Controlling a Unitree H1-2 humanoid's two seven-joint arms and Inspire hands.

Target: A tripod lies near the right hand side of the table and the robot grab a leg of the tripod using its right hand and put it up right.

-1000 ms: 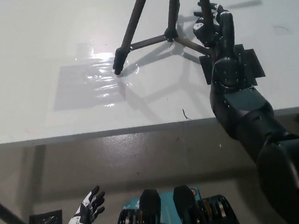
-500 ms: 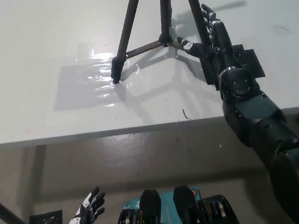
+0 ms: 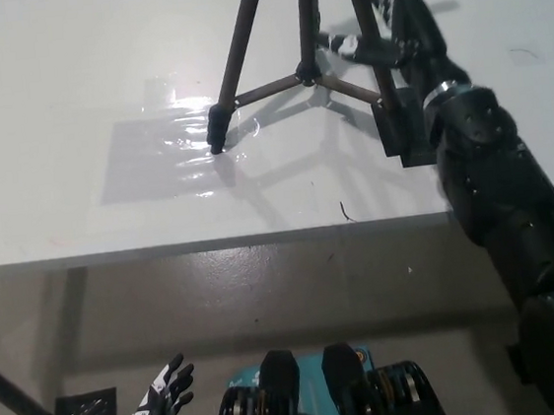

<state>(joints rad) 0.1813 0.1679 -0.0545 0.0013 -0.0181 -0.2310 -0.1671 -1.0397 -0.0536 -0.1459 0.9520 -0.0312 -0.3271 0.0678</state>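
Tripod [image 3: 305, 46] legs are what you see standing on the white bench [image 3: 69, 110], splayed out from a central hub, with the upper part cut off by the top edge of the picture. Your widest item is the bench itself, which fills the upper half of the view and ends in a straight front edge below the tripod. On its surface, just left of the tripod's left foot, lies a glossy clear patch [image 3: 167, 155] that reflects the light; the foot rests at that patch's right edge. To the right of the tripod, a flat black square [image 3: 403, 130] lies on the bench, partly covered by the black arm.

Your right robot hand [image 3: 391, 22] reaches in from the lower right and sits against the tripod's right leg, near the top of the frame. Its fingers look spread along and beside the leg, but you cannot tell from this angle whether they are wrapped around it or merely touching it.

Your left robot hand [image 3: 164, 403], white with dark fingertips, hangs well below and to the left of the tripod, under the bench's front edge, released with fingers apart and holding nothing.

A small dark scratch-like mark [image 3: 345, 212] sits on the bench near its front edge, below the tripod.
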